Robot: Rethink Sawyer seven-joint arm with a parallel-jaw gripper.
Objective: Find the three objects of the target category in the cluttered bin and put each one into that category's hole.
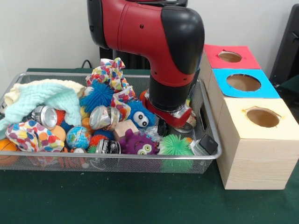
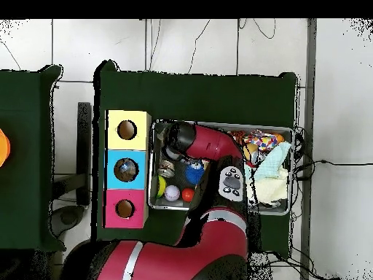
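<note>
The silver wire-mesh bin (image 1: 211, 125) is heaped with toys, cans and cloths. My gripper (image 1: 163, 127) reaches down into its right part, between a blue furry toy with eyes (image 1: 140, 116) and a crushed can (image 1: 189, 122). The arm's wrist hides most of it, and in the overhead view the arm (image 2: 204, 142) covers it fully. Three pale wooden boxes stand right of the bin, with a red top (image 1: 247, 58), a blue top (image 1: 264, 88) and a yellow top (image 1: 285, 122), each with a round hole.
In the bin: purple rubber toy (image 1: 138, 144), green spiky ball (image 1: 175, 145), silver cans (image 1: 103, 116) (image 1: 44, 115), globe ball (image 1: 78, 136), blue spiky ball (image 1: 96, 95), mint cloth (image 1: 42, 100), patterned cloth (image 1: 112, 74), black-lidded box (image 1: 208, 143). The overhead view shows balls by the boxes (image 2: 172, 192).
</note>
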